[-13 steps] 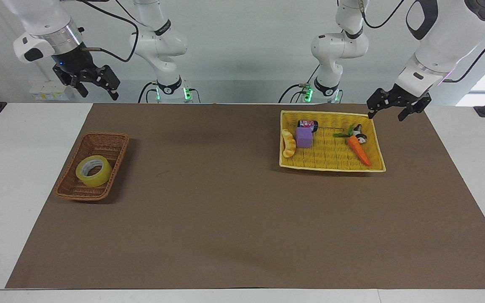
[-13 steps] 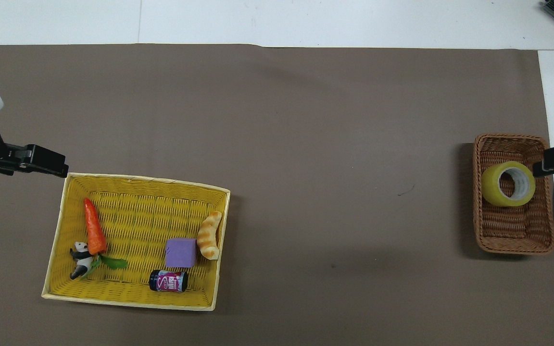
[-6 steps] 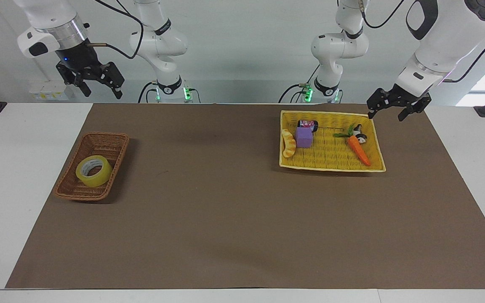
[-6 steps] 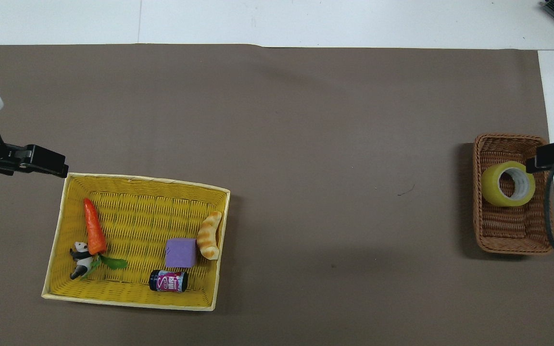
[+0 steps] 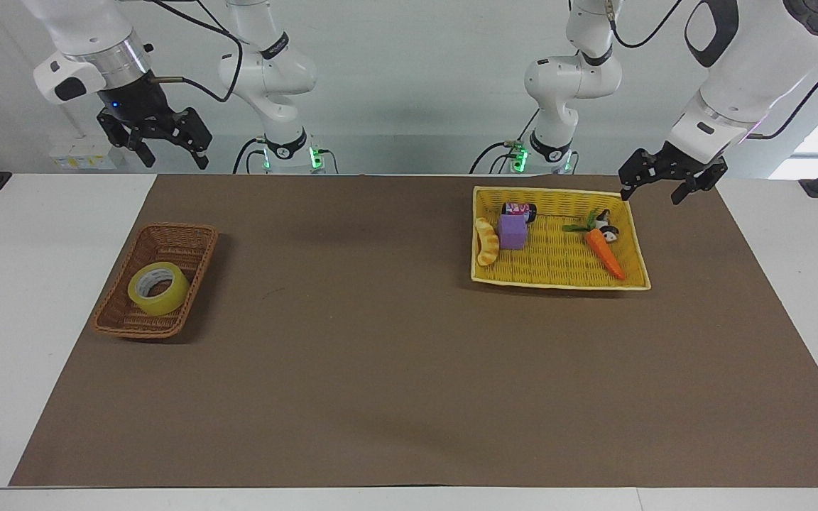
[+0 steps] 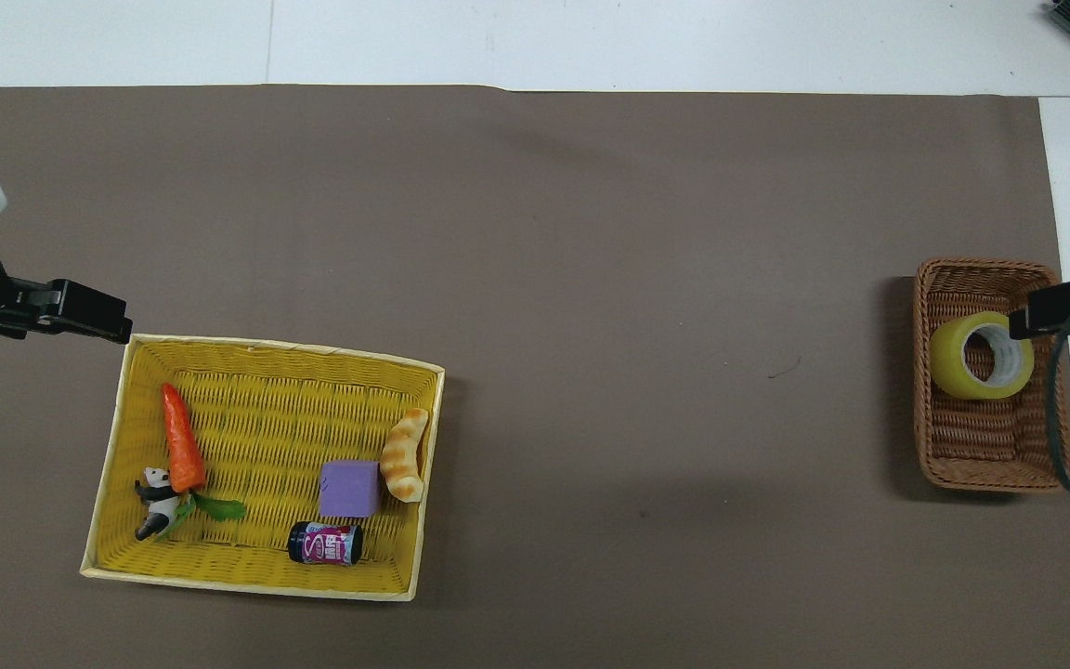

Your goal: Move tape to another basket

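Observation:
The tape [image 5: 158, 287] [image 6: 981, 355], a wide yellow roll with a pale core, lies on its side in the brown wicker basket [image 5: 167, 231] [image 6: 985, 267] at the right arm's end of the table. My right gripper [image 5: 173, 157] hangs open and empty, high in the air and well clear of the roll. In the overhead view one of its fingers [image 6: 1055, 311] overlaps the basket's rim beside the tape. My left gripper [image 5: 650, 196] is open and empty, high over the mat by a corner of the yellow basket [image 5: 558, 284] [image 6: 284, 346], where the left arm waits.
The yellow basket holds a toy carrot [image 6: 182, 439], a panda figure [image 6: 154, 488], a purple cube [image 6: 349, 488], a bread toy [image 6: 402, 455] and a dark can [image 6: 324, 544]. A brown mat [image 5: 380, 355] covers the table between the two baskets.
The right gripper has turned and shifted a little toward the table's middle, coming over the brown basket's rim in the overhead view. The left arm and the tape have not moved.

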Controlling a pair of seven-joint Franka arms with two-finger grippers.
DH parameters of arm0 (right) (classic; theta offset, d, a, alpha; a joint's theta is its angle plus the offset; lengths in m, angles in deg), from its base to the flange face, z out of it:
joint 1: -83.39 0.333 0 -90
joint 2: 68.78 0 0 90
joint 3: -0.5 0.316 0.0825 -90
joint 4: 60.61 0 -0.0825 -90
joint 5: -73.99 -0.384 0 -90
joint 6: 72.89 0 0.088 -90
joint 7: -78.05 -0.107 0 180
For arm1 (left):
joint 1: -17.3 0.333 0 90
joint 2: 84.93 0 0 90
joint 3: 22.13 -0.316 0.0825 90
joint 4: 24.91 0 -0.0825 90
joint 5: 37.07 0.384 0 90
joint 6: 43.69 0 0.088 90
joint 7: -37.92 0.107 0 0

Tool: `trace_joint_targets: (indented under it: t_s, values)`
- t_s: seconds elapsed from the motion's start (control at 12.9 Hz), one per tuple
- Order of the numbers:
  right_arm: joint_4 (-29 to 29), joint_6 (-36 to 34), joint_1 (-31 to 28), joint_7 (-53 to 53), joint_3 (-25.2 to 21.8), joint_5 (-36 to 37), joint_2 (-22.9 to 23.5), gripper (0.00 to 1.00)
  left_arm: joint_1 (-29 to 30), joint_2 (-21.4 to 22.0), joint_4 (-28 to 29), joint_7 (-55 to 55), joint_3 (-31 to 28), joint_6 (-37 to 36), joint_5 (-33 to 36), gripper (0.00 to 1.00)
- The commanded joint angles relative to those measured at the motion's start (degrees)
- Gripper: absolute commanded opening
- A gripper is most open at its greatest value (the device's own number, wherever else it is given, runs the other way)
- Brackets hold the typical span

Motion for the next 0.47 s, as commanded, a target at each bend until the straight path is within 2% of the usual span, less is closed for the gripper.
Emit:
trace_joint_targets:
  t_s: [0.0, 0.39]
  values:
    - [2.1, 1.6, -0.5, 1.1, 0.0, 1.2, -1.6, 1.0, 0.7, -0.5, -1.3, 0.4, 0.5, -1.1, 0.4, 1.0]
    - [2.3, 1.6, -0.3, 0.9, 0.0, 1.3, -1.8, 1.0, 0.7, -0.5, -1.3, 0.4, 0.5, -1.1, 0.4, 1.0]
